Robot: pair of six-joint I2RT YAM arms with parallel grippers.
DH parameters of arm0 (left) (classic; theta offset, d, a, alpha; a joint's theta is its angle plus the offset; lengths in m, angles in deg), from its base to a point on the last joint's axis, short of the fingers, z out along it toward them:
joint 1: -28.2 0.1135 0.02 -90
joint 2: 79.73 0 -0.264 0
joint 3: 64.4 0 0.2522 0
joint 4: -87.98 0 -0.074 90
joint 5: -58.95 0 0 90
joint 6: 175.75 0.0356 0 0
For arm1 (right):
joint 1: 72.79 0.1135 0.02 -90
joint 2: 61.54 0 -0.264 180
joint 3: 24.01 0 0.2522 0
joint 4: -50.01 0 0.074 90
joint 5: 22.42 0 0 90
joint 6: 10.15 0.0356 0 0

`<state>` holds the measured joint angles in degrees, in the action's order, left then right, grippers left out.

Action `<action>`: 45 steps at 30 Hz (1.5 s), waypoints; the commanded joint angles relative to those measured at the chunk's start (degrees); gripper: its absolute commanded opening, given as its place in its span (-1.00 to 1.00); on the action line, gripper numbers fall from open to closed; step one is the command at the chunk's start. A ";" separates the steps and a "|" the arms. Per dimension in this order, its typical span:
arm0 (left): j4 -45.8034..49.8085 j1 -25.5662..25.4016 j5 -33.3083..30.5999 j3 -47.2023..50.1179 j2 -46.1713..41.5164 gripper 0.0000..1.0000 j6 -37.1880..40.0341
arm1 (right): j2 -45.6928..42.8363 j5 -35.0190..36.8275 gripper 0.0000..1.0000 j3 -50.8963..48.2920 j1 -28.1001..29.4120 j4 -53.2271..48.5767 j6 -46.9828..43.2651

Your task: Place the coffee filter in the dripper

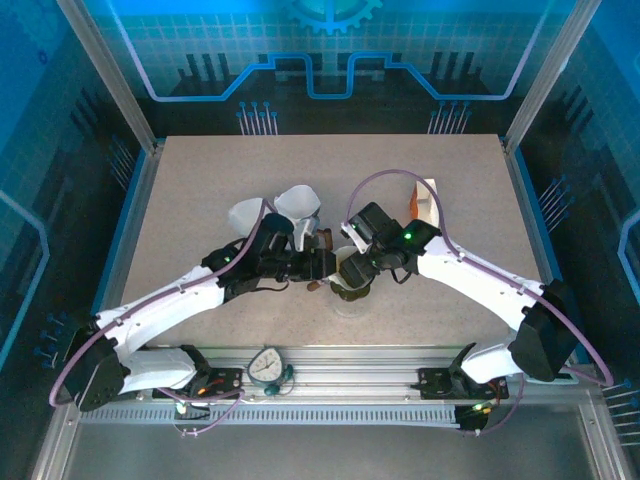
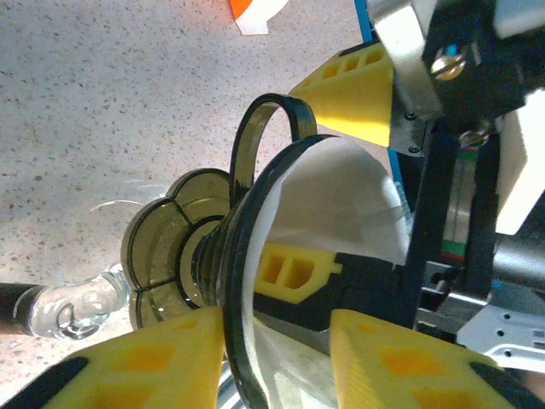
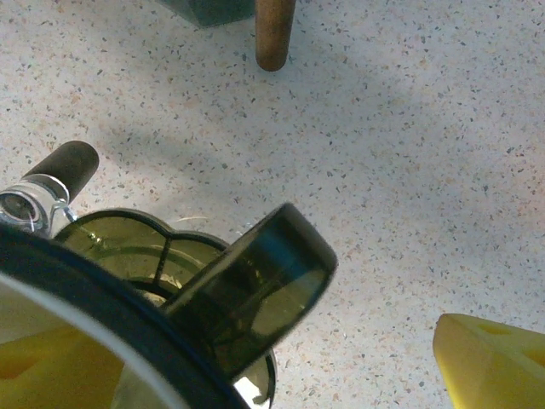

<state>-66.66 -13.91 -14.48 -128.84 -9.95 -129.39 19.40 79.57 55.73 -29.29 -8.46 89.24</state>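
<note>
The smoky dark dripper (image 1: 352,278) stands mid-table between both arms. In the left wrist view its rim (image 2: 237,281) and loop handle (image 2: 271,128) show, with the white coffee filter (image 2: 341,192) lying inside the cone. My left gripper (image 2: 281,366) is closing and straddles the rim, one finger (image 2: 145,358) against the outer wall and the other over the filter. My right gripper (image 3: 272,366) is open wide around the dripper handle (image 3: 255,285). One of its fingers (image 2: 294,273) reaches inside the cone.
Two spare white filters (image 1: 298,203) lie just behind the dripper. An orange-and-white box (image 1: 425,200) stands to the back right. A glass piece with a dark handle (image 3: 64,166) sits under the dripper. A wooden leg (image 3: 274,34) stands behind it.
</note>
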 commanded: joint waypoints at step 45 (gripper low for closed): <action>3.35 -0.28 -0.57 -1.01 0.10 -0.07 0.92 | -22.32 -1.96 1.00 -1.66 -3.92 5.77 5.37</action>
<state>-63.53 -13.97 -14.37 -129.52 -8.88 -128.97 -1.84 78.46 54.77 -32.39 -4.04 93.39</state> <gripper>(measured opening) 0.457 0.998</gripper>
